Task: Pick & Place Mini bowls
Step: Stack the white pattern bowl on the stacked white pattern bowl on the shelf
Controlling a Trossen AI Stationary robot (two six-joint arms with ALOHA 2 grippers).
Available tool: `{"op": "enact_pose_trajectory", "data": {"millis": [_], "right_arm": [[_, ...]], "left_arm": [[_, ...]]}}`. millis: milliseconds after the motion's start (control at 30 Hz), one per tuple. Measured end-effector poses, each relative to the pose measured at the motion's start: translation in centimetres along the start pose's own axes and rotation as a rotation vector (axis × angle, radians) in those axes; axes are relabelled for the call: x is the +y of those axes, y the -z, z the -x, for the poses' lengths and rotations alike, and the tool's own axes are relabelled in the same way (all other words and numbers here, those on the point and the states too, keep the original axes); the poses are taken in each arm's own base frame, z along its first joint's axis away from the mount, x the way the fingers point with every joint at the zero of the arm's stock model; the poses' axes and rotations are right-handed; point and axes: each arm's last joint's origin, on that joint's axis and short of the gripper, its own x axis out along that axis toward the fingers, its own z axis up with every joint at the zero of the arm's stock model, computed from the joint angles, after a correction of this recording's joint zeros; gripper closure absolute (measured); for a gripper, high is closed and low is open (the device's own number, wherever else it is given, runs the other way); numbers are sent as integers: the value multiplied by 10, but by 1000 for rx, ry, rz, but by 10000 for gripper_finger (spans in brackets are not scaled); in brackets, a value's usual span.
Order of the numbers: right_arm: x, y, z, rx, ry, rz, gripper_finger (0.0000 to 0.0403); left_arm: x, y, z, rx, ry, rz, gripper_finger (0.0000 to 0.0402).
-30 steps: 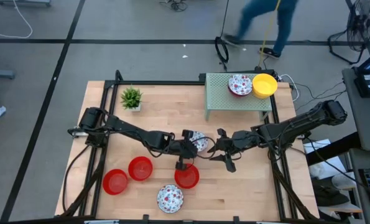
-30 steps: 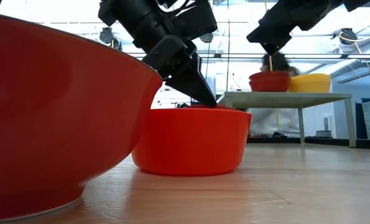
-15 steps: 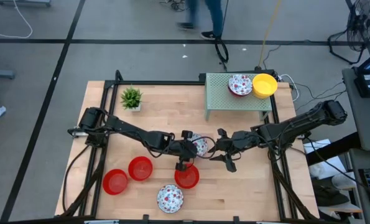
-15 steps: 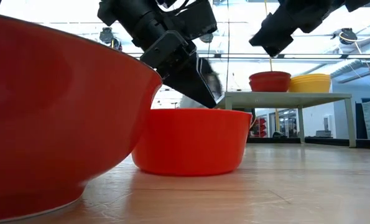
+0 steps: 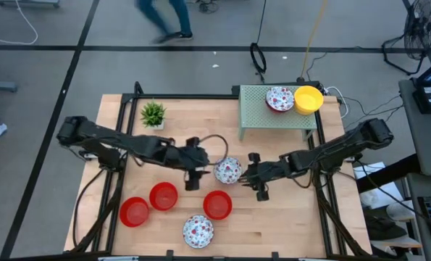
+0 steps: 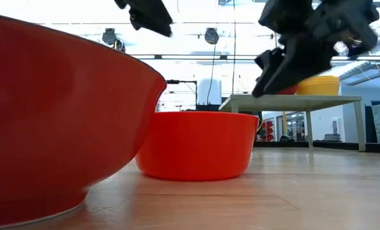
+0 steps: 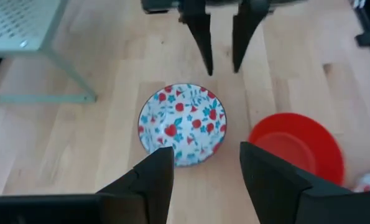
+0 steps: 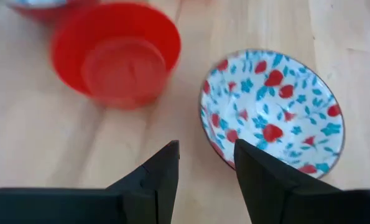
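White floral-speckled mini bowl [image 5: 227, 171] sat on the wooden bench [image 5: 287, 217] between both parted, empty grippers, left gripper [image 5: 194, 179] and right gripper [image 5: 257, 185]. Next move probably called for the right gripper closing on its rim.

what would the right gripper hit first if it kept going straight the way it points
Most likely the floral mini bowl: it sits just ahead of the right gripper, whose fingers are open. The left gripper waits beyond it.

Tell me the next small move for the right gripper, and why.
Probably ease the right gripper forward and down over the floral bowl rim. Its fingers are open and empty, the bowl sits free on the table, and the left gripper is open and clear of it.
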Motion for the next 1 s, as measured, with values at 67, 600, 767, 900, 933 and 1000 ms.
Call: {"op": "enact_pose_trajectory", "data": {"millis": [67, 600, 767, 900, 933, 1000], "right_arm": [[3, 2, -6, 8, 1, 59, 261], [9, 1, -51, 71, 142, 371, 261], [9, 3, -65, 105, 113, 348, 261], [1, 3, -74, 117, 159, 213, 261], [0, 5, -75, 125, 160, 169, 261], [-2, 6, -76, 127, 137, 84, 261]], "left_arm": [[1, 1, 13, 5, 4, 29, 220], [-12, 2, 44, -42, 64, 44, 258], [-12, 2, 44, -38, 64, 44, 266], [-12, 3, 44, -31, 64, 46, 270], [-12, 3, 44, -29, 70, 50, 270], [-12, 4, 44, -17, 77, 67, 270]]}}
